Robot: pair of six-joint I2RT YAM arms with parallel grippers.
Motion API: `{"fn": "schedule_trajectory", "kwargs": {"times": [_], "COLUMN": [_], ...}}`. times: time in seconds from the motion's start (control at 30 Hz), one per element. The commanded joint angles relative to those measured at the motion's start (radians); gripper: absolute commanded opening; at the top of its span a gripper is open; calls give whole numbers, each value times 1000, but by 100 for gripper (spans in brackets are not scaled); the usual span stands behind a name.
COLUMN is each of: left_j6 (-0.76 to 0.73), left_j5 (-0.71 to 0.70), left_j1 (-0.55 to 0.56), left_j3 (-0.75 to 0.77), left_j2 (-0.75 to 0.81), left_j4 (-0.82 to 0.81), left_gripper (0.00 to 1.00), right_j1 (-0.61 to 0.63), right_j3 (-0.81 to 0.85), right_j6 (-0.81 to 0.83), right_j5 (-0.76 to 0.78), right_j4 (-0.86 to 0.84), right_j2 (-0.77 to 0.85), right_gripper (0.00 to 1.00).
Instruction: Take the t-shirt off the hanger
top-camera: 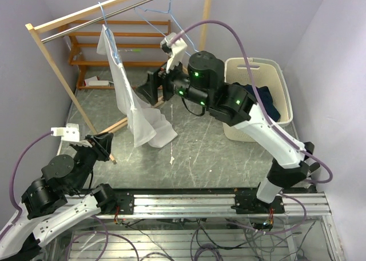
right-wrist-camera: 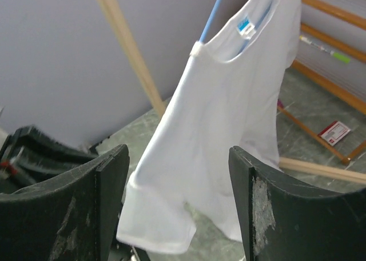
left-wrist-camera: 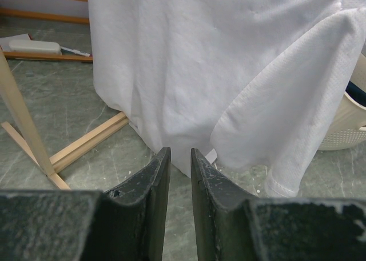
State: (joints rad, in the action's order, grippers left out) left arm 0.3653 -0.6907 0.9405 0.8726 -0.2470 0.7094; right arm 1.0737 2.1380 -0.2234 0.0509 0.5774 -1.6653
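Note:
A white t-shirt [top-camera: 128, 101] hangs on a blue hanger [top-camera: 108, 29] from the metal rail [top-camera: 114, 12], its hem hanging free above the table. My right gripper [top-camera: 147, 91] is open and empty, just right of the shirt at mid height; in the right wrist view the shirt [right-wrist-camera: 223, 135] and hanger [right-wrist-camera: 213, 18] lie beyond its wide-apart jaws [right-wrist-camera: 178, 149]. My left gripper [top-camera: 108, 144] is low and to the left, short of the hem. In its wrist view the jaws [left-wrist-camera: 180, 151] stand almost together with nothing between them, the shirt [left-wrist-camera: 189, 72] just ahead.
A second, empty blue hanger [top-camera: 166, 15] hangs on the rail. The wooden rack's leg [left-wrist-camera: 23, 124] and floor brace stand close to my left gripper. A cream laundry basket [top-camera: 260, 67] with dark clothes sits at the right. Wooden shelves [top-camera: 120, 44] stand behind.

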Motion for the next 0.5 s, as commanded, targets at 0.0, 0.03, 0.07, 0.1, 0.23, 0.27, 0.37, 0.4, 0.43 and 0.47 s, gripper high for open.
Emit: {"fn": "schedule_trajectory", "kwargs": {"times": [0.0,0.03,0.07,0.1,0.23,0.27,0.37,0.4,0.43,0.47], "left_j6": [21,21,21,21,20,20,18,18,18,18], "left_j5": [-36,-36,-35,-35,-33,-32,-32,-32,-32,-32], "left_j1": [1,1,0,0,0,0,1,0,0,0], "left_j3": [26,28,28,28,29,28,28,29,28,28], "left_j2": [14,13,11,9,4,3,4,5,6,6], "left_j4": [4,5,5,5,5,4,4,4,3,2], "left_gripper": [31,31,31,31,30,30,30,30,29,29], "right_j1": [10,12,12,12,13,13,21,27,30,34], "right_j3": [115,121,122,119,109,110,135,141,144,148], "right_j6": [32,32,32,32,24,21,15,13,12,12], "right_j5": [111,116,118,117,107,99,79,77,80,85], "right_j4": [3,-5,-16,-27,-70,-78,-75,-76,-77,-75], "right_j2": [-92,-107,-118,-126,-149,-156,-183,-193,-197,-205], "right_gripper": [71,71,72,72,72,71,70,70,70,69]}}
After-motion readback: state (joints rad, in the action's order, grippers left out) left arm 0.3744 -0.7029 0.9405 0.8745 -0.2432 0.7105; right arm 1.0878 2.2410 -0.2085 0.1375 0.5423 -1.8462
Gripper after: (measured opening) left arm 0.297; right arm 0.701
